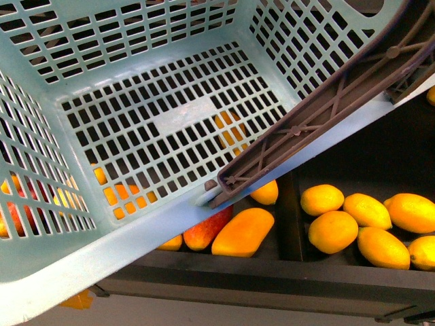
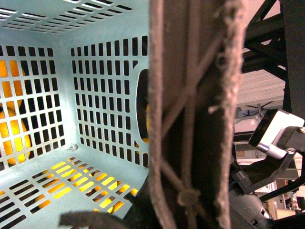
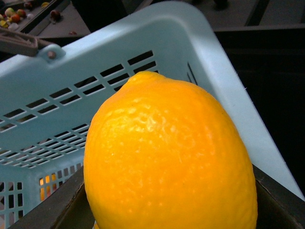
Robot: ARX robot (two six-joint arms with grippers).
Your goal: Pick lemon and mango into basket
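Lemon (image 3: 169,152) sits between right gripper (image 3: 169,207) jaws; basket (image 3: 228,86) just behind.

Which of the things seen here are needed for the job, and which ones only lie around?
For the job: basket; lemon close to the right wrist camera; yellow-orange mango.

Lying about: red-blushed mango; other lemons in the right-hand bin; black shelf.

Teal basket (image 2: 66,95) interior, slotted walls, behind close brown ribbed handle (image 2: 190,95)
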